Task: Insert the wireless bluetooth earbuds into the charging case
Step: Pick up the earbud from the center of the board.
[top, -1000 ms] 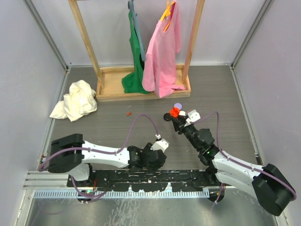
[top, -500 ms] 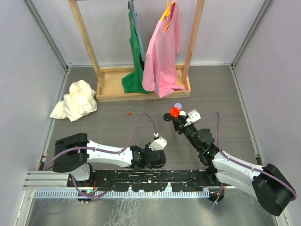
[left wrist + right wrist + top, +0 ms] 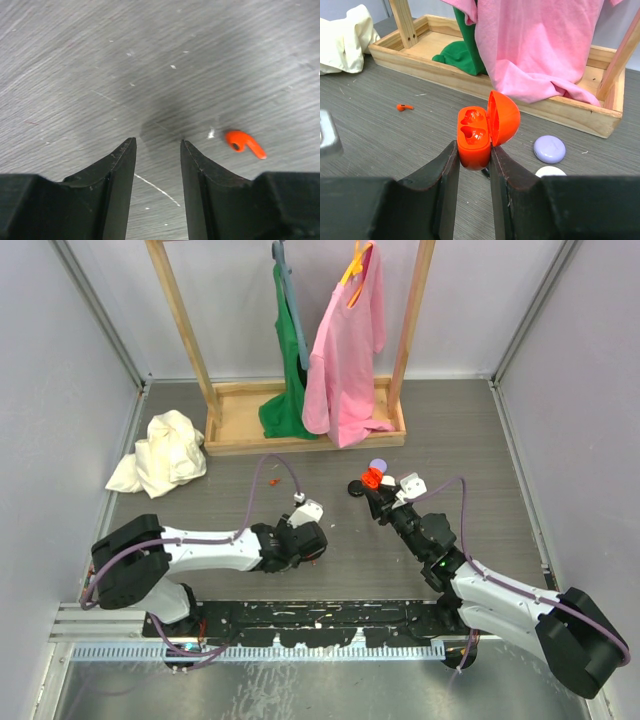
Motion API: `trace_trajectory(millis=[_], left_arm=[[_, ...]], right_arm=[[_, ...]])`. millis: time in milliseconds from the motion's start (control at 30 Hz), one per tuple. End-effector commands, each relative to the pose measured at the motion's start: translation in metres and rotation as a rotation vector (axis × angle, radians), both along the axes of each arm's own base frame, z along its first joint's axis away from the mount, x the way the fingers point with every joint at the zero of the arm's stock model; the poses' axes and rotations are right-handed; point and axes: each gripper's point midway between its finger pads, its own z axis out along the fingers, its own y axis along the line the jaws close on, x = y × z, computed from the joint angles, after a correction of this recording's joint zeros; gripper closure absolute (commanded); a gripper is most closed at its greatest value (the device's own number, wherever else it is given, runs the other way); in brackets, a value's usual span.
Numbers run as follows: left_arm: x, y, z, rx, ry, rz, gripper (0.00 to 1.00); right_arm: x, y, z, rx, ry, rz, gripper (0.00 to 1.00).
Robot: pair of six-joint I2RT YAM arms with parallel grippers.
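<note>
The left gripper has swung forward from the near rail and its jaws, now narrower, stand apart and empty over the table. An orange earbud lies just right of them. The right gripper still clamps the open case.

Overhead camera looked down from high behind the near edge across the grey wood-grain table. Left wrist camera faced steeply down past the left gripper, close to the tabletop. Right wrist camera looked low and forward past the right gripper. It shared the light wooden clothes rack with the overhead view.
</note>
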Motion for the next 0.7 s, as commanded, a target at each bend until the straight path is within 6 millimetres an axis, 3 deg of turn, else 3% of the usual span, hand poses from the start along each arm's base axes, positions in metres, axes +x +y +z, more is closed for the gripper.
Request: trace_trajectory(millis=[0, 133, 333, 667], left_arm=[[0.019, 0.008, 0.016, -0.054, -0.058, 0.03, 0.56], [0.017, -0.001, 0.03, -0.134, -0.034, 0.045, 0.54], [-0.005, -0.023, 0.048, -0.312, 0.106, 0.119, 0.47], [-0.017, -0.054, 0.026, -0.291, 0.281, 0.203, 0.51]], right_arm=[[0.003, 0.001, 0.021, 0.06, -0.048, -0.005, 0.99], [0.004, 0.001, 0.019, 0.056, -0.042, -0.006, 0.99], [0.006, 0.0, 0.017, 0.051, -0.03, -0.018, 0.99], [0.007, 0.001, 0.015, 0.047, -0.018, -0.022, 0.99]])
